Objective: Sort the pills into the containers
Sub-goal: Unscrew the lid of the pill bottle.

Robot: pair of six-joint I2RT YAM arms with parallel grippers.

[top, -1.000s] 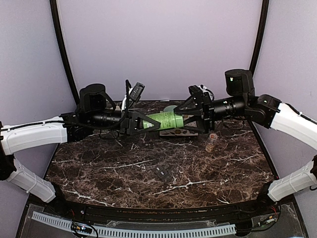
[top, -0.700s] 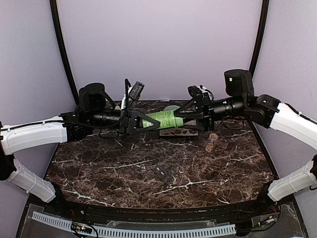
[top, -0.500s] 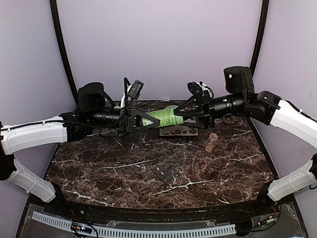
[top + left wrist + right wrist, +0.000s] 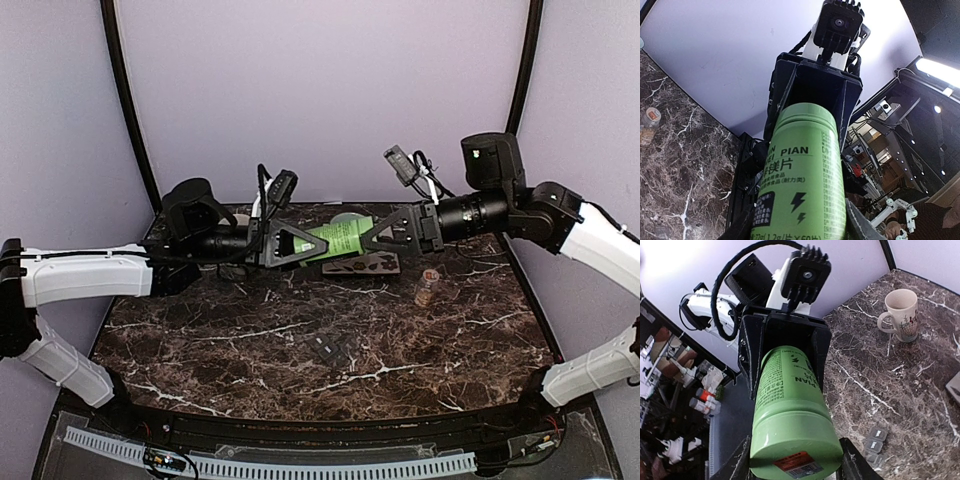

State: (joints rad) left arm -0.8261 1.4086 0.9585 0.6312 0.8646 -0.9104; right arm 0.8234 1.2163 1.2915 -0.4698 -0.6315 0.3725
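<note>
A green pill bottle is held level in the air between my two grippers, above the back of the table. My left gripper is shut on its base end. My right gripper is shut on its cap end. The dark grey container strip lies shut at mid-table, and also shows in the right wrist view. No single pills can be made out.
A small clear bottle with tan contents stands right of centre. A flat pale tray lies under the held bottle, a pale green bowl behind it. A cream mug stands at the back left.
The right wrist has turned about the bottle's axis, its camera swinging upward. The bottle has risen slightly, and the left gripper has kept its hold while the right has closed on it again.
</note>
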